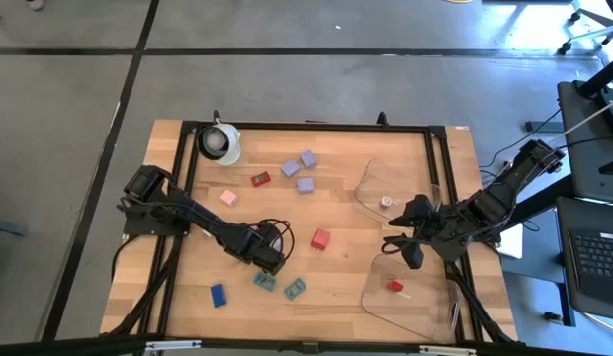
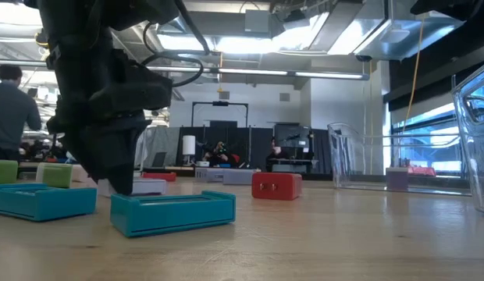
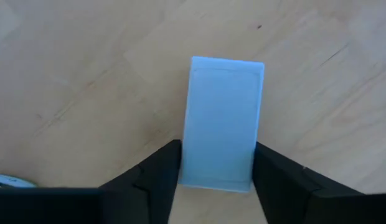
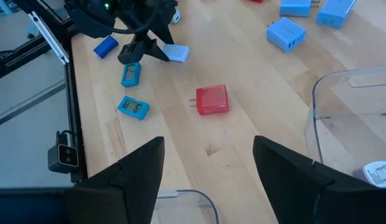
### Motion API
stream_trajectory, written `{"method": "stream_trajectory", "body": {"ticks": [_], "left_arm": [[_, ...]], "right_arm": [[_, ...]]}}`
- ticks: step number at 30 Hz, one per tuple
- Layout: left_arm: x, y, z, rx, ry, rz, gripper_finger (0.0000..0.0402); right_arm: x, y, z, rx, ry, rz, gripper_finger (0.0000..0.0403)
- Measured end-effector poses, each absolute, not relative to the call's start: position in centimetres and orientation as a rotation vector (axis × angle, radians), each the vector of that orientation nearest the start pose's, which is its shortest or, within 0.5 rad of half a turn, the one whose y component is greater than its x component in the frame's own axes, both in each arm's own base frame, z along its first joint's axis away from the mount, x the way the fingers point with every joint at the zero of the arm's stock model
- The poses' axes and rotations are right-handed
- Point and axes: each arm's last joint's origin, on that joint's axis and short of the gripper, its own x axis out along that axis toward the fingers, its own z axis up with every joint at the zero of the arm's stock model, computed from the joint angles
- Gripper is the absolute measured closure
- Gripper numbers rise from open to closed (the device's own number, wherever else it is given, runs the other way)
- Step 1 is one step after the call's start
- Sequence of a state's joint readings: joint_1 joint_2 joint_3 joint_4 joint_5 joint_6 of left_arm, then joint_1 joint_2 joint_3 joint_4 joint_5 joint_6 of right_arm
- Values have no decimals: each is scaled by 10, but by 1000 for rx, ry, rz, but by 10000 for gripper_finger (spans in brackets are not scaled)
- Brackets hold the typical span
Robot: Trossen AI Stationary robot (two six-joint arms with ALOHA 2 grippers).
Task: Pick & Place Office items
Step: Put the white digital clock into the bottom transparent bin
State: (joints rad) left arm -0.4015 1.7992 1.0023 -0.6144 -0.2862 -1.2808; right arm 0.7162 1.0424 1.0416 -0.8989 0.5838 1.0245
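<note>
A: Where is the left end effector [image 1: 274, 259] sitting?

B: It is reaching low over the desk [image 1: 346, 287], left of centre and toward the near edge. Its fingers [image 3: 157, 180] are standing at a narrow gap on either side of a pale blue block [image 3: 222, 121], which is lying flat on the wood; whether they are pressing on it cannot be told.

A: Which office items are lying around it?

B: A blue block [image 1: 218, 294] is lying near the near left corner. Two teal digital meters are lying just beside the end effector, and a red block [image 1: 320, 239] is sitting near the desk's centre.

A: And the right arm?

B: The right end effector [image 1: 403, 244] is hovering between two clear trays [image 1: 391, 193] [image 1: 410, 292] near the right edge, fingers [image 4: 140, 168] partly open and holding nothing.
</note>
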Motion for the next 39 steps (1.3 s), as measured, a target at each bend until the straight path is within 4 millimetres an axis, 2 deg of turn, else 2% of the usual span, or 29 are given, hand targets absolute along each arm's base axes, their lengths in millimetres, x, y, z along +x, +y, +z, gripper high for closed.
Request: {"method": "stream_trajectory", "body": {"ticks": [3, 12, 22, 30, 39], "left_arm": [[288, -113, 133, -631, 1125, 737, 248], [293, -115, 144, -682, 1071, 721, 245], [319, -120, 192, -537, 860, 632, 246], [340, -122, 237, -335, 652, 631, 244], [354, -124, 285, -164, 478, 673, 243]], "right_arm": [[153, 112, 319, 435, 682, -243, 153], [153, 112, 319, 434, 680, -245, 153], [153, 111, 320, 429, 658, -265, 154], [154, 109, 321, 412, 600, -320, 154], [155, 109, 322, 421, 565, -336, 154]]}}
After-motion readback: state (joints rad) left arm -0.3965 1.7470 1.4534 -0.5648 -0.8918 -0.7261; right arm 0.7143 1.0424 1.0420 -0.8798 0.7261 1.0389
